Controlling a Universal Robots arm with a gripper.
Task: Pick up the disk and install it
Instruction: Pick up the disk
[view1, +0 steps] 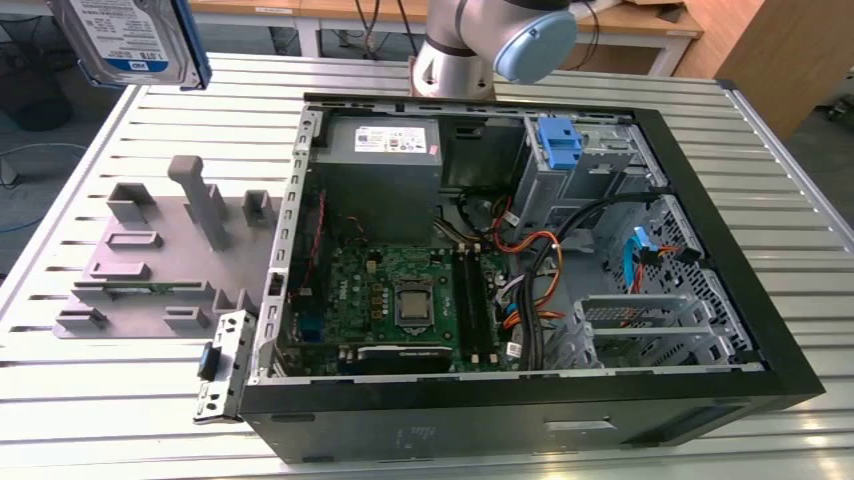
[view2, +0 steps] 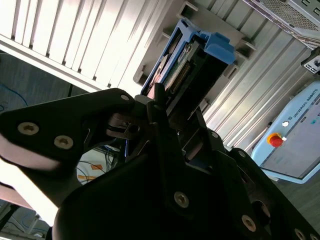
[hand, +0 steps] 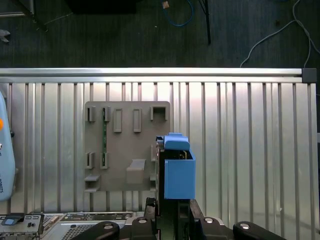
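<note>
The flat silver hard-drive disk with a white-and-blue label and blue plastic carrier rails (view1: 134, 40) hangs high in the far corner at the exterior view's left. It is lifted clear of the slatted metal worktop (view1: 801, 170), and its upper part is cut off by the picture's edge. In the second wrist view the black pincer (view2: 167, 117) is closed on the disk (view2: 192, 65), its dark fingers pressed to either flat side. The contact itself is lost in shadow, and only the blue rail end and a strip of the connector edge show past them. The first wrist view looks edge-on along the disk (hand: 177, 170), so its label face is hidden. It stands out from the pincer (hand: 173, 204) above the worktop (hand: 250, 150), over the edge of a grey moulded fixture plate with upright holders (hand: 125, 145). That plate (view1: 147, 260) lies on the worktop at the exterior view's left, beside the open black computer case (view1: 747, 330). Inside the case are a green motherboard (view1: 400, 290), a grey power supply box with a white label (view1: 380, 150) and a lone blue plastic bracket (view1: 561, 145). The grey-and-blue robot arm (view1: 487, 45) rises behind the case, and its upper reach is cut off.
</note>
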